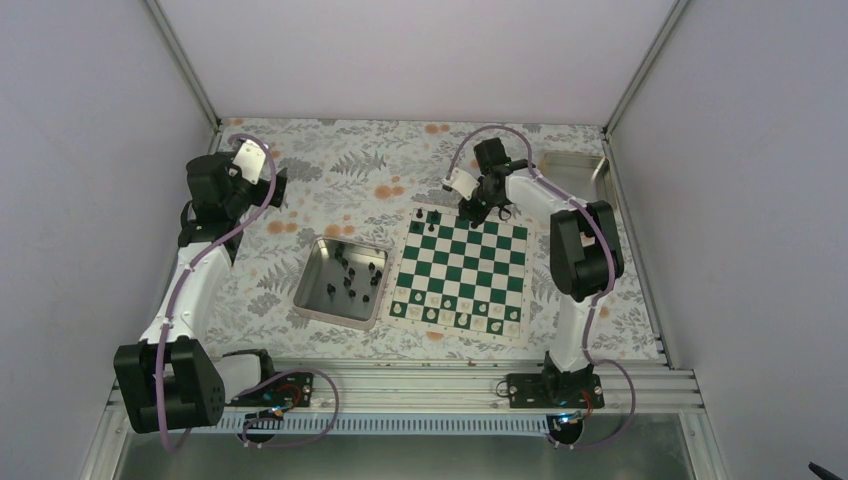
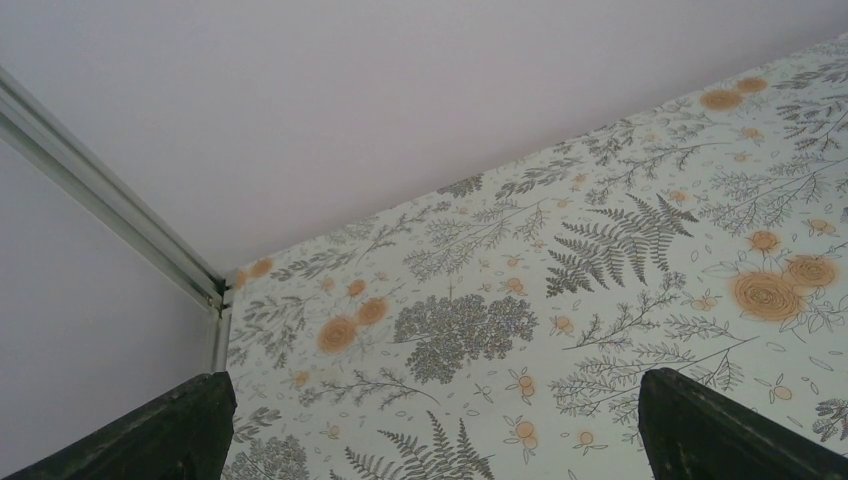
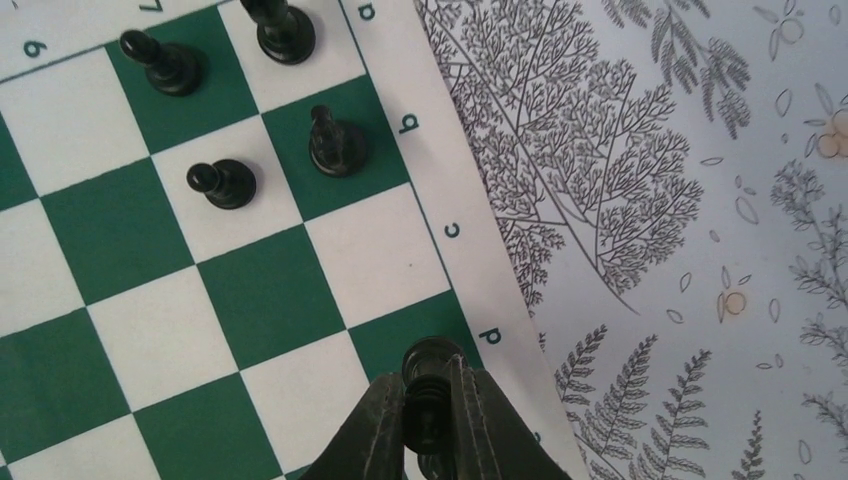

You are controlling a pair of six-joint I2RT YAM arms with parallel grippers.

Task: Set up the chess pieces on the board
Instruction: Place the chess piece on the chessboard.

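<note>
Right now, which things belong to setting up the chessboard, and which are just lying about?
Job: board, black chess pieces on it, more in the metal tray, right claw shut on one.
Lying about: far metal tray, floral tablecloth, open left claw.

The green-and-white chessboard [image 1: 470, 262] lies flat at centre-right of the overhead frame, slightly skewed. Four black chess pieces [image 3: 335, 145] stand upright on squares at the upper left of the right wrist view, near the lettered border. A fifth black piece [image 3: 428, 362] is upright over the d-file edge square at bottom centre, pinched by the right gripper [image 3: 430, 405]. More black pieces lie scattered in the metal tray [image 1: 308, 285] left of the board.
</note>
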